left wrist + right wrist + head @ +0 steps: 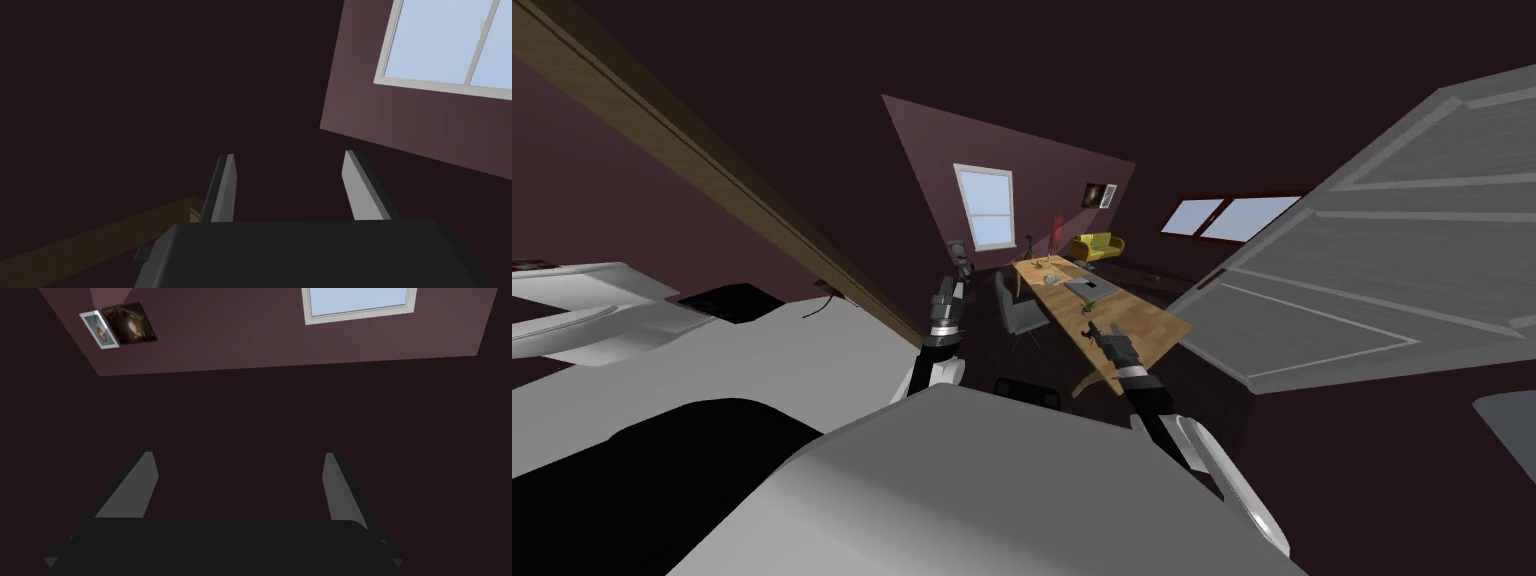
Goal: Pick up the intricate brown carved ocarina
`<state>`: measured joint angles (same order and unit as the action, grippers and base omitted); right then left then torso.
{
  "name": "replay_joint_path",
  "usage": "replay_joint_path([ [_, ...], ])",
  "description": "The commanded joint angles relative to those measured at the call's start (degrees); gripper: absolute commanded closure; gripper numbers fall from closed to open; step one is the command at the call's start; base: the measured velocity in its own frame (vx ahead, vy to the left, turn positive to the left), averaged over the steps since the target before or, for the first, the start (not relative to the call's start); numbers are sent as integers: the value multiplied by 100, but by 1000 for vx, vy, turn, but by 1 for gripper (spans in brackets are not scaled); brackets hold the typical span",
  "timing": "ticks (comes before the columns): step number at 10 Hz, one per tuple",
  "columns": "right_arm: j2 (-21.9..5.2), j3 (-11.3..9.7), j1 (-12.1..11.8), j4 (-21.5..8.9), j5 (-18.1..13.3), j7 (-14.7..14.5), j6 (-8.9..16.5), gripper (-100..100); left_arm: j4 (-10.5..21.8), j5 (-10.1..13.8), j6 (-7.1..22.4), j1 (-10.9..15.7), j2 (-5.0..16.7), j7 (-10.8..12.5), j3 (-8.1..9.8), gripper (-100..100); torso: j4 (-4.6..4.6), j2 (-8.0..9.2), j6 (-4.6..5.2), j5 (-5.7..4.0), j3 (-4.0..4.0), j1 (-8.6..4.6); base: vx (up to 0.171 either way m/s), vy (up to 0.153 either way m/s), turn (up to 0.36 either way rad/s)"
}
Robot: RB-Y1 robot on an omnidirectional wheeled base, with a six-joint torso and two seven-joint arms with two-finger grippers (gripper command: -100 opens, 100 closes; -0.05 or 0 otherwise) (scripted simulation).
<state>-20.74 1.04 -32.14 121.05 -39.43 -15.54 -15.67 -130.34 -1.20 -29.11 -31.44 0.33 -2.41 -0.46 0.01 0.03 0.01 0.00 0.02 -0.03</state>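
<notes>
- since the surface (1137, 322) sits well ahead, it's approach time
- left gripper (288, 156) and right gripper (239, 455): fingers spread, empty
- next up: roll closer, spot the ocarina

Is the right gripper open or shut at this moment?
Open. In the right wrist view the right gripper shows its two fingers standing wide apart, with nothing held between them.

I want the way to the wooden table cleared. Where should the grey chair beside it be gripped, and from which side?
Probably the backrest's top edge, coming from the side away from the wooden table. The grey chair seems to face the table, so its thin upright back is the exposed part and looks easy to straddle.
</notes>
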Motion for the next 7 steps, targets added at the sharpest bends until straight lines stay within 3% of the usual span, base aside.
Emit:
replay_joint_path([
  [1, -38, -28, -12, -104, -265, -136, 70, -100, 0, 0, 0, 0, 0, 0, 0, 0, 0, 0, 0, 0, 0, 0, -1, 4, 111],
  [4, -317, -93, -129, -414, -775, -553, 353, -100, 0, 0, 0, -1, 0, 0, 0, 0, 0, -3, 2, -1, -2, -3, 4, 2, 167],
  [5, -317, -93, -129, -414, -918, -553, 353, -100, 0, 0, 0, 0, 0, 0, 0, 0, -1, -3, 1, -1, -2, -4, 7, -5, 110],
  [6, -457, -130, -193, -572, -1110, -767, 492, -100, 0, 0, 0, -1, 0, 0, 1, 0, -1, -4, 3, -1, -2, -5, 12, -2, 209],
  [7, -457, -130, -193, -572, -1241, -767, 492, -100, 0, 0, 0, 0, 0, 0, 0, 0, -1, -6, 0, -1, -3, -6, 13, -11, 89],
])
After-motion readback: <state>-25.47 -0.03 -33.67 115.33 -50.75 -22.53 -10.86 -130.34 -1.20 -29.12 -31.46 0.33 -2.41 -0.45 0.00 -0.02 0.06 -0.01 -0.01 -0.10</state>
